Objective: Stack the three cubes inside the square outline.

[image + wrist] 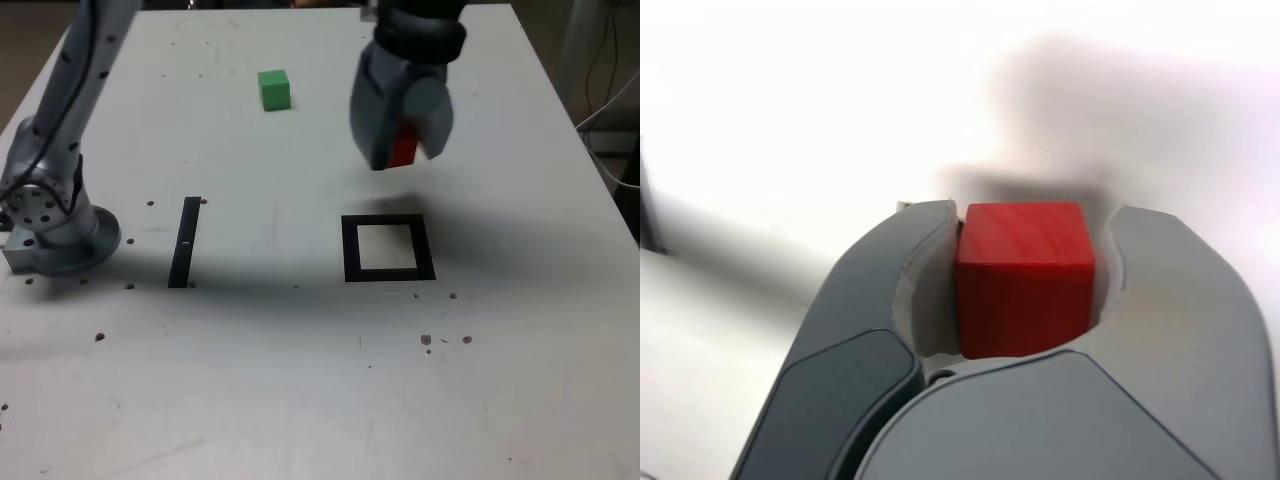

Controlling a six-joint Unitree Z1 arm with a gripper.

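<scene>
Around the worktop's (230, 400) middle, right of centre in the exterior view, lies the thick black square outline with a pale centre (388, 276). Beyond it, raised above the surface, the grey pincer (403, 150) grips the small solid red cube (1025, 280) between its fingers. The small solid green cube (274, 90) sits farther off, toward the far edge. I cannot make out a yellow one. Best to centre the red cube over the frame, level it, lower slowly and release only on contact.
</scene>
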